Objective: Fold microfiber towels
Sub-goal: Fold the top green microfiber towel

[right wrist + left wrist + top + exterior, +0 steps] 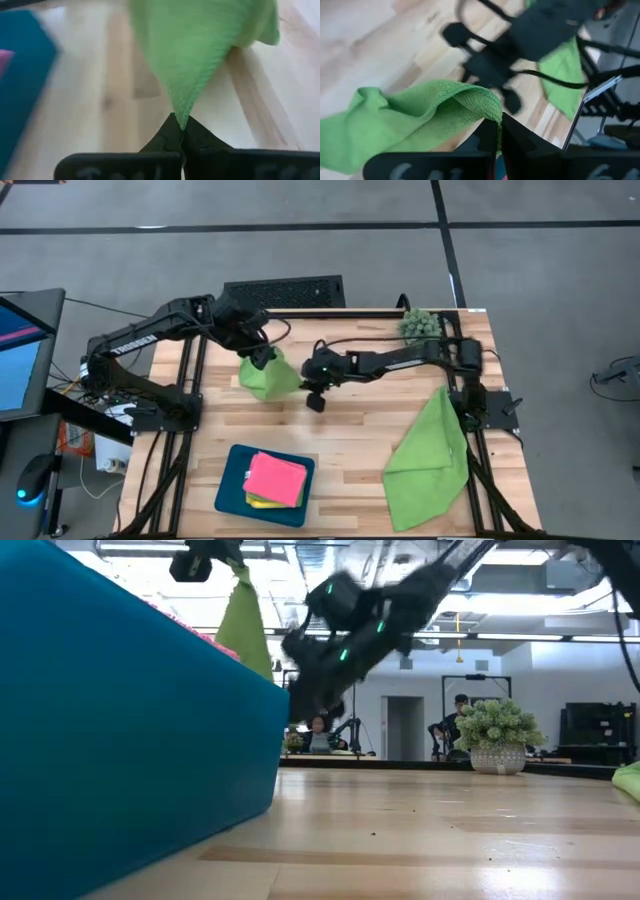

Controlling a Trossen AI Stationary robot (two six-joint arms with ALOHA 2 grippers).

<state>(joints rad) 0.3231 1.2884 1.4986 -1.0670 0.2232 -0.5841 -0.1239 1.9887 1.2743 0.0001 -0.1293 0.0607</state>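
- While it hangs above the table's [350, 430] middle, a green towel [270, 375] is pinched by both grippers.
- Left gripper [499, 131] is clamped on one corner.
- Right gripper [181, 131] is clamped on another.

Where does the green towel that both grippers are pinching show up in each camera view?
High view: held green towel, centre-left.
Low view: hanging, upper left.
Left wrist view: draped across the middle.
Right wrist view: upper centre.
Shared landmark: teal tray.
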